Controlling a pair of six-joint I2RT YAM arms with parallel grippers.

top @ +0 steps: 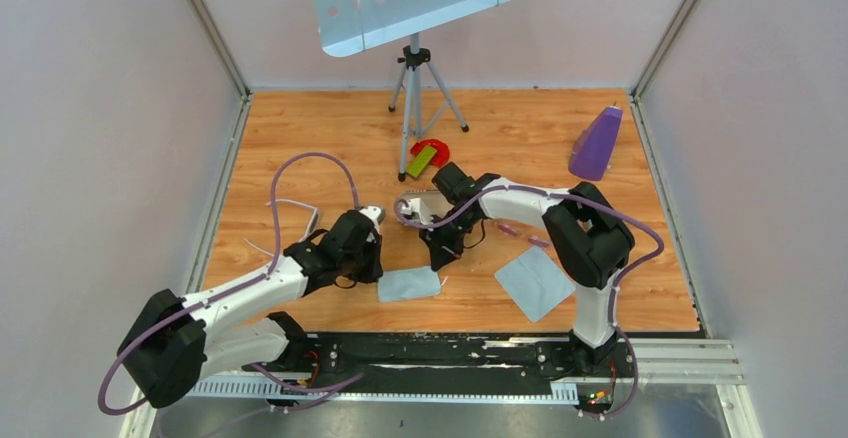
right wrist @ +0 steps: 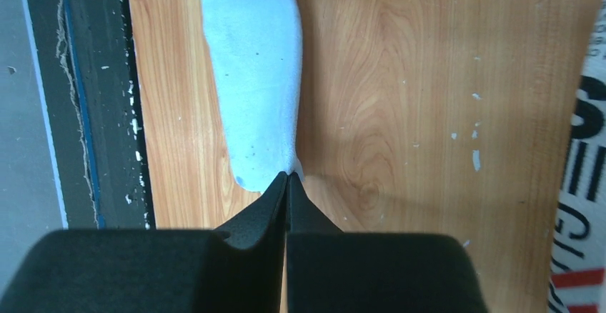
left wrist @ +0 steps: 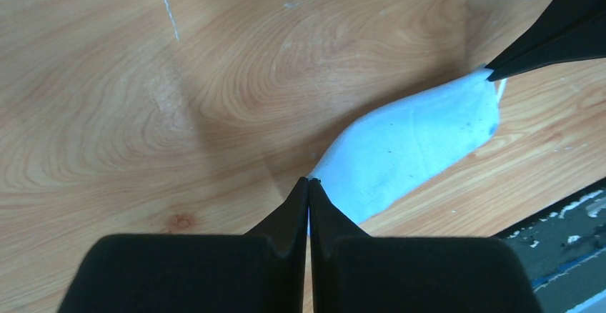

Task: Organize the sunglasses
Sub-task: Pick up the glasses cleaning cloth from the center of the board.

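Clerk: Left end effector [left wrist: 309, 180], item one: jaws pressed together, pinching one end of the blue-grey cloth [left wrist: 411, 145]. Right end effector [right wrist: 287, 175], item two: likewise clenched, on the opposite end. The cloth spanned the gap between them, low over the wooden surface [left wrist: 143, 113].

Checker: And the sunglasses?

Clerk: Neither wrist view showed them. Overhead, the sunglasses [top: 510, 229] were probably the faint pale-pink slivers on the surface just beside the right forearm, near a second cloth [top: 535, 281]. They were too thin to be certain. Neither end effector touched them.

Checker: Handling notes?

Clerk: Judged very light, thin-framed, slick and easily bent. The slender arms would likely flex or snag. Being nearly see-through, they would be hard to locate.

Checker: Where to hold?

Clerk: Best at the bridge, or on the front frame close to a hinge, with a gentle squeeze. Never across a lens, nor by the tip of one arm.

Checker: Readiness?

Clerk: Both end effectors were occupied; one would need to let go of the cloth first.
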